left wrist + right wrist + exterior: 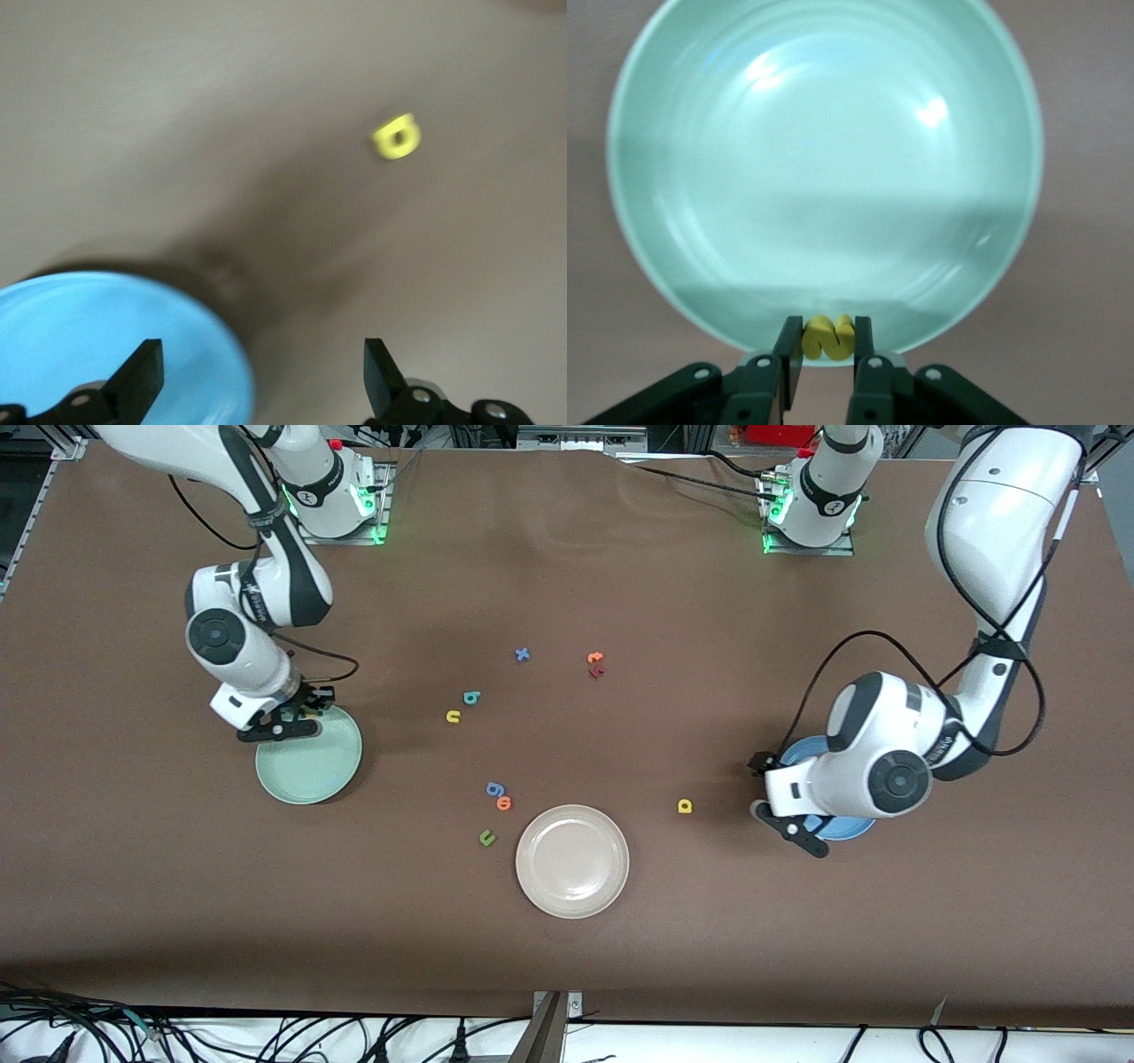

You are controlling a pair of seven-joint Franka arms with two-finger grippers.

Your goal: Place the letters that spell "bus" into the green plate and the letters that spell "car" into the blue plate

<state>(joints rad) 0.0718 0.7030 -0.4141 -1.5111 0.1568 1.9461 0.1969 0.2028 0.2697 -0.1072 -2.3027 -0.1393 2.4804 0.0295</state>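
The right gripper (827,354) hangs over the rim of the green plate (824,168), its jaws clamped on the yellow "s" (827,336). The left gripper (261,376) hovers over the edge of the blue plate (97,345), jaws spread wide with nothing between them. The yellow "a" (396,137) lies on the bench (567,957), out ahead of those jaws.

The right gripper (282,722), clamped on the yellow "s" (827,337), hangs over the rim of the green plate (310,775), whose bare floor lies unobstructed below. The left gripper (788,819), fingers spread, blocks the blue plate (846,828). The yellow "a" (684,806) sits alone with room around it. The teal "b" (471,698) and yellow "u" (453,716) lie close together.
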